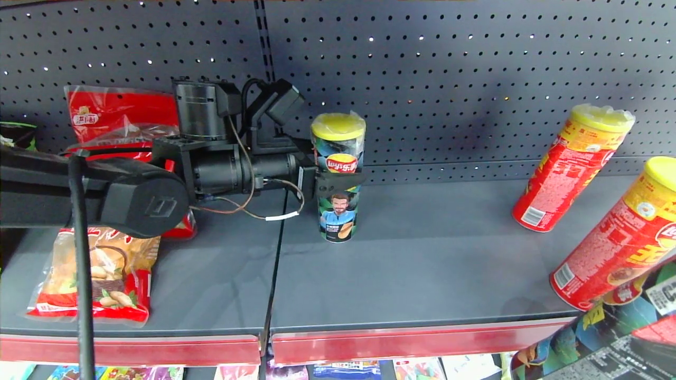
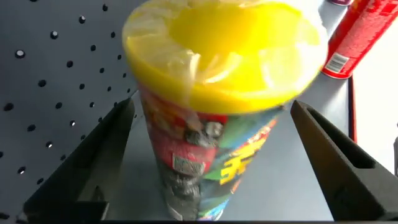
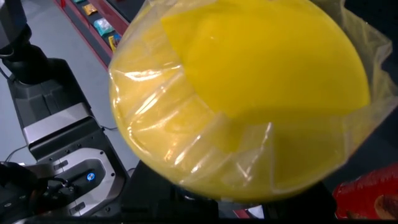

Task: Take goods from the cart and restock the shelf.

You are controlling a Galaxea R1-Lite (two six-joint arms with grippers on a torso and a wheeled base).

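A chips can (image 1: 338, 179) with a yellow lid and a green-blue printed label stands upright on the grey shelf (image 1: 433, 264), near the back panel. My left gripper (image 1: 340, 182) is open around its middle. In the left wrist view this can (image 2: 217, 93) sits between the two dark fingers (image 2: 93, 168), with a gap on each side. At the right, a red chips can (image 1: 623, 237) with a yellow lid stands on the shelf near its front edge. The wrapped lid (image 3: 242, 93) of another green-blue can, held by my right gripper, sits right before the right wrist camera and hides my right gripper's fingers.
Another red chips can (image 1: 573, 169) stands on the shelf at the back right. Snack bags (image 1: 95, 274) lie at the shelf's left under my left arm, with a red bag (image 1: 121, 121) behind. A red strip (image 1: 396, 340) edges the front. Colourful packaging (image 1: 607, 338) shows bottom right.
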